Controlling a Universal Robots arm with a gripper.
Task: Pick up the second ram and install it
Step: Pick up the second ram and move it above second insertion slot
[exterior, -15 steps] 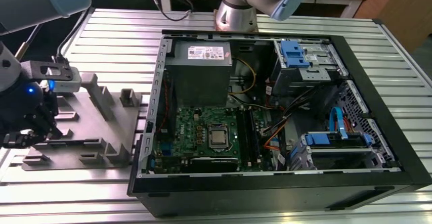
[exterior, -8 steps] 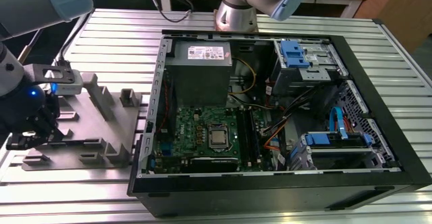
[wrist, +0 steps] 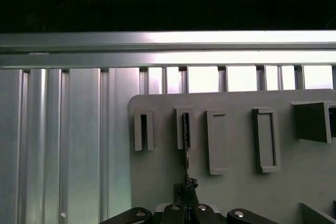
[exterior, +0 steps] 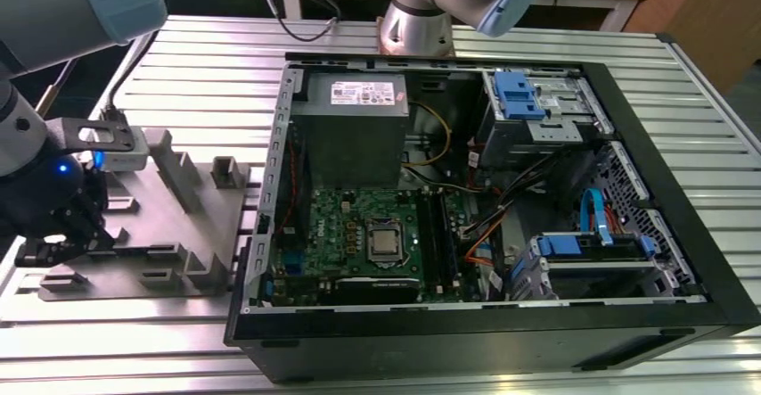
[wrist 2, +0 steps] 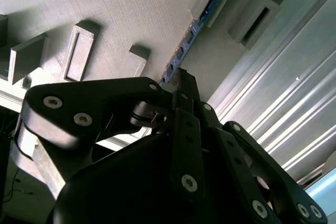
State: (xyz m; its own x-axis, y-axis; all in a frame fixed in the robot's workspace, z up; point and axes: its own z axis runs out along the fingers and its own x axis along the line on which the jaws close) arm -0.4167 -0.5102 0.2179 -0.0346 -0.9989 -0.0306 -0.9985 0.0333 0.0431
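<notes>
**Gripper shut by the ram at its fixture slot**

The gripper [wrist 2: 179,75] has its black fingers drawn together on nothing, by the near end of the second ram [wrist 2: 184,45]. The ram is a thin board with small chips, seen edge-on in the first wrist view. Its far end is tucked inside a grey slot block [wrist 2: 214,1] and hidden there. Whether its lower edge touches the plate beneath or hangs just above it cannot be told.

At the exterior view's left, the arm [exterior: 48,20] is cut off by the frame. Its dark tool hangs over the grey fixture plate [exterior: 155,234], with the fingertips hard to make out against the shadow. The plate carries several upright grey blocks [exterior: 178,181] and rests on a ribbed aluminium table [exterior: 214,65].

Toward the exterior view's right lies an open black computer case [exterior: 476,328]. It holds:
- a green motherboard [exterior: 339,217] with a processor socket [exterior: 383,239];
- a grey power supply [exterior: 351,141] farther back, bearing a white label [exterior: 363,94];
- loose cables [exterior: 500,208];
- blue-fronted drive cages [exterior: 523,96] at the right.

Whether the long memory slots [exterior: 437,234] beside the socket hold anything cannot be made out.
</notes>
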